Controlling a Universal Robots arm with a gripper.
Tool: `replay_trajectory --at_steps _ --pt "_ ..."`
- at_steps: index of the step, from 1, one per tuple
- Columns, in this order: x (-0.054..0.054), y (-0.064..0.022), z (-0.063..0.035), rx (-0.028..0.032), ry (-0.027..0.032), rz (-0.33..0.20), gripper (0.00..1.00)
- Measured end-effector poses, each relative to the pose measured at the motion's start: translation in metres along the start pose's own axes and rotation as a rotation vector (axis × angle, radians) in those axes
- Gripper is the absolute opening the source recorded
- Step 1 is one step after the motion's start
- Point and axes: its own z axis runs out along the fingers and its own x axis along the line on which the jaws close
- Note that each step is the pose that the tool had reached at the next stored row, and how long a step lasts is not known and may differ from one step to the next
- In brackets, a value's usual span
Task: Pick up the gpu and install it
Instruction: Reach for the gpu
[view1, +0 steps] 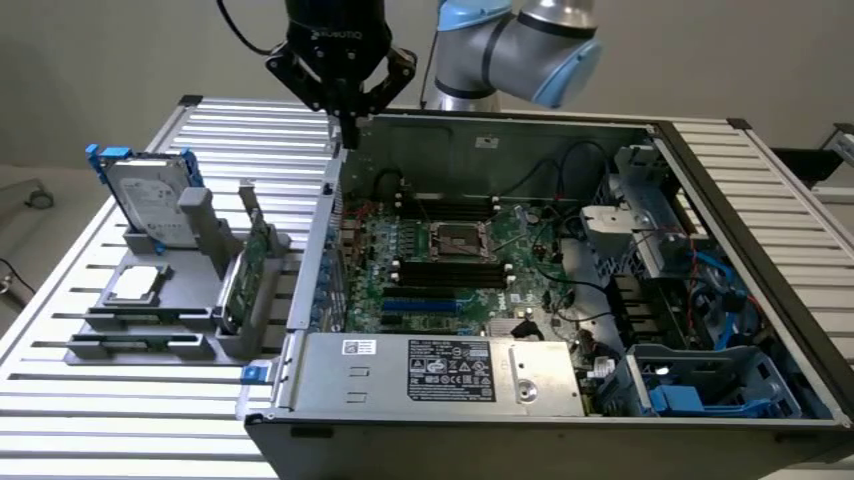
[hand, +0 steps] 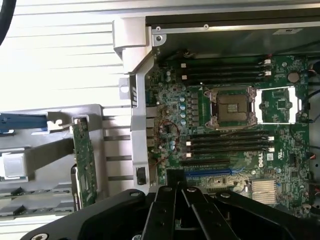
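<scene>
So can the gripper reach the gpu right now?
Probably yes: the gpu stands upright in the gray stand, nothing over its top edge, and the gripper hangs empty above the case wall.

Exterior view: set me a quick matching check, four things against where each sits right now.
Things:
1 gpu
2 hard drive
3 gripper
4 power supply

Places:
A above the case rim
B on edge in the rack, beside the case
C inside the case, at its near end
D upright at the rack's far end

Pairs: 1-B, 2-D, 3-A, 4-C
</scene>
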Motion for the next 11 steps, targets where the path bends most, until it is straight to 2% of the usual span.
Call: replay_trajectory --at_steps 11 --pt "0.050 -0.0038 0.0030 0.0005 0.0047 0.000 0.11"
